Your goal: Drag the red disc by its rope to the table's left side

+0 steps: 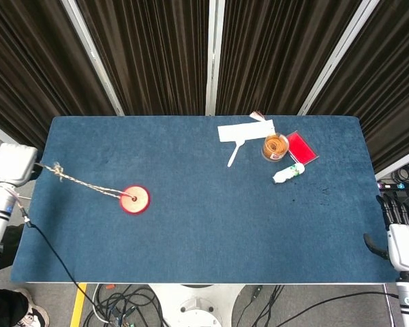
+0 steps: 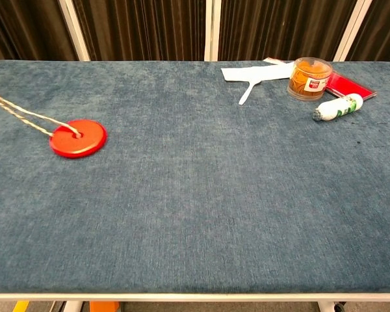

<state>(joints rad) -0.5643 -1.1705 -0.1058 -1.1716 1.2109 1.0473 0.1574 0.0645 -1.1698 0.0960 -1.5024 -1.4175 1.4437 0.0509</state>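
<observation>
The disc (image 1: 134,199) lies flat on the table (image 1: 204,231), well over toward its left side and a little short of the left edge. Its rope (image 1: 82,181) runs taut from the hole at the disc's middle up and leftward to the table's left edge, where it meets the left hand (image 1: 12,163). That hand sits just beyond the edge with the rope leading into it, so it holds the rope, though the fingers are hidden under its casing. In the chest view the rope runs off the left border and the hand is out of frame. The right hand (image 1: 397,231) hangs off the table's right end, near the front corner; whether it is released or clenched cannot be told. At the far right of the table stand a jar (image 1: 275,147), a bottle (image 1: 288,173) lying on its side, a red card (image 1: 301,146) and white paper (image 1: 245,131).
</observation>
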